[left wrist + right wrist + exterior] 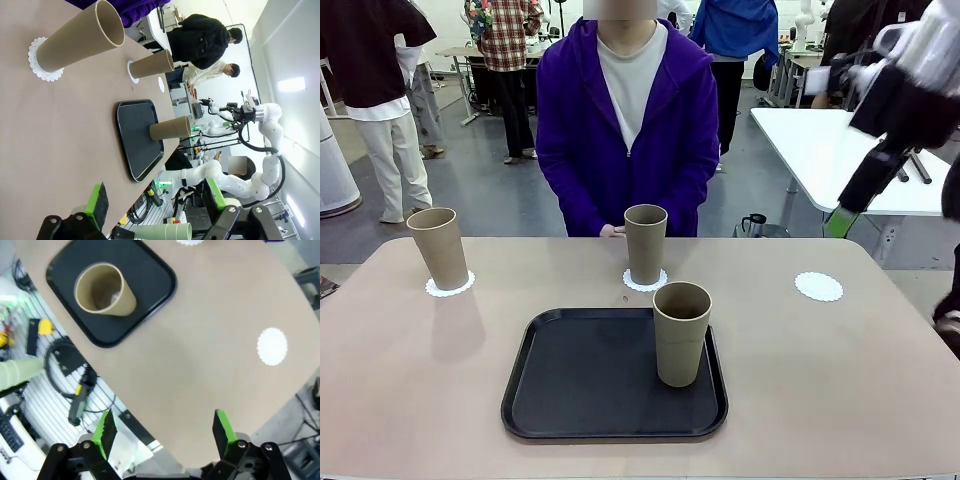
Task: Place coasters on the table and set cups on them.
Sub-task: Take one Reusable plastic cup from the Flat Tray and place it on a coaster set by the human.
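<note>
Three tan cups stand in the front view. The left cup (438, 248) sits on a coaster (451, 288), and the middle cup (645, 243) on another coaster (645, 282). A third cup (681, 333) stands on the black tray (590, 385). One bare coaster (818, 286) lies at the right of the table (840, 380). My right gripper (840, 222) hangs open high over the table's right edge, near the bare coaster (272, 346); its jaws (164, 430) hold nothing. My left gripper (156, 197) is open and empty, off the table's left end, looking along the cups (80, 37).
A person in a purple hoodie stands at the far edge, one hand (612, 231) behind the middle cup. A white table (840, 150) stands behind on the right. Cables and a power strip (75, 390) lie below the near edge. The tabletop is bare left of the tray.
</note>
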Controlling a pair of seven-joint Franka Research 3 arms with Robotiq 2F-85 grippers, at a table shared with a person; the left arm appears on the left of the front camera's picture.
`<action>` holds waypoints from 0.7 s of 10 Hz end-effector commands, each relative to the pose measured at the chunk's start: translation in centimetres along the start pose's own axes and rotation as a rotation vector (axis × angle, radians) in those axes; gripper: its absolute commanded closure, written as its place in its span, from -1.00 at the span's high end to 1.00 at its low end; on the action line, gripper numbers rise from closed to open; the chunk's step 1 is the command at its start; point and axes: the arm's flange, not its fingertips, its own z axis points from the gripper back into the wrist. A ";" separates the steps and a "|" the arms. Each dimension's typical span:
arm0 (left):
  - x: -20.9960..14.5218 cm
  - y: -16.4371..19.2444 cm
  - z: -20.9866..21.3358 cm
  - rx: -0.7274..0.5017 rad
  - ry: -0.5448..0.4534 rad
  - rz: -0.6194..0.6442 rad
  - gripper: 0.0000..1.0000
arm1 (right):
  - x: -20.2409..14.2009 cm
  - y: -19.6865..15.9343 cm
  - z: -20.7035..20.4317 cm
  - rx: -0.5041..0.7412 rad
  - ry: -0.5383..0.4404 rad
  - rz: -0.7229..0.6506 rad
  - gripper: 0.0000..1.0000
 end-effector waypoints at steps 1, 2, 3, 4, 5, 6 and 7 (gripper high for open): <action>-0.1 -0.1 0.2 -0.003 -0.012 -0.004 1.00 | 0.7 0.1 -4.1 -0.017 0.027 0.044 1.00; -0.1 -0.1 0.2 -0.003 -0.012 -0.004 1.00 | 0.9 0.3 -5.9 0.038 0.042 0.061 1.00; -0.1 -0.1 0.2 -0.003 -0.012 -0.004 1.00 | 0.7 0.1 -7.1 0.073 0.053 0.067 1.00; -0.1 -0.1 0.2 -0.003 -0.012 -0.004 1.00 | 0.9 0.9 -4.8 0.012 0.040 0.059 1.00; -0.1 -0.1 0.2 -0.003 -0.012 -0.004 1.00 | 0.9 0.9 -4.8 0.012 0.040 0.059 1.00; -0.1 -0.1 0.2 -0.003 -0.012 -0.004 1.00 | 0.9 0.9 -4.8 0.012 0.040 0.059 1.00; -0.1 -0.1 0.2 -0.003 -0.012 -0.004 1.00 | 0.9 0.9 -4.8 0.012 0.040 0.059 1.00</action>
